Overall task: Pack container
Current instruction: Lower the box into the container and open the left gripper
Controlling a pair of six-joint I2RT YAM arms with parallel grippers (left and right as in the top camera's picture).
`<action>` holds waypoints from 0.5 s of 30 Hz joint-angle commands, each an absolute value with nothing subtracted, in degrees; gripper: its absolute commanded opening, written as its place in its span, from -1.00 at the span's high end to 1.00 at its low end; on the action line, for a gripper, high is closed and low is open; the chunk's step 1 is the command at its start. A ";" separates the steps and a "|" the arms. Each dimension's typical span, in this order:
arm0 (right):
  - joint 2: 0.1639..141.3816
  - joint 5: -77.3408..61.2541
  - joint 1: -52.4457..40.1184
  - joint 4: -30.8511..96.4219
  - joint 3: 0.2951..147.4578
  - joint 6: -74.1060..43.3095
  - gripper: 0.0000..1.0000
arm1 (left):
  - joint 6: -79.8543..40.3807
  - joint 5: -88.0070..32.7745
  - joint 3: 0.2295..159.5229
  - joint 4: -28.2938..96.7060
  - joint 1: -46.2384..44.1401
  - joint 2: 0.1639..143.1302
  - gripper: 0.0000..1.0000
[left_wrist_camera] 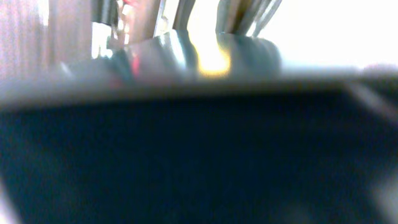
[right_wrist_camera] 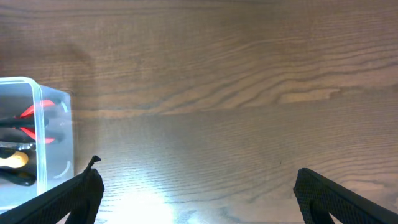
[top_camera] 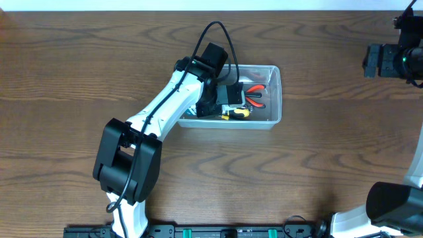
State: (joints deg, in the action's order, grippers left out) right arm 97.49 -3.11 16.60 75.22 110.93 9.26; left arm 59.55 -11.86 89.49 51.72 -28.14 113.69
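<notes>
Spreading across the overhead and right wrist views, the wooden bench [top_camera: 66, 79] carries the clear container [top_camera: 276, 99], which sits just right of centre in the overhead frame. The left claw [top_camera: 223, 99] reaches down inside it with its jaws closed. Whether they pinch anything I cannot tell, since its own camera shows only dark blur. The right claw [right_wrist_camera: 199, 202] hovers at the upper right edge, wide open and holding nothing. Red-handled pliers [top_camera: 256, 92] and a yellow-black tool [top_camera: 236, 113] lie inside the container.

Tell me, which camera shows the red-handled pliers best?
Overhead: it looks straight down into the container onto the red-handled pliers. The right wrist view catches them only at its left edge, through the wall. The left wrist view is too blurred.
</notes>
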 commanded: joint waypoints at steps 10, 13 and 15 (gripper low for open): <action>97.51 -3.25 16.80 75.46 110.80 9.28 -0.99 | 58.81 -13.10 89.10 52.25 -28.05 114.02 0.30; 97.51 -3.22 16.80 75.46 110.80 9.28 -0.98 | 58.81 -13.08 89.10 52.23 -28.05 114.02 0.22; 97.51 -3.22 16.80 75.44 110.80 9.28 -0.99 | 58.83 -13.06 89.10 52.07 -28.05 114.02 0.21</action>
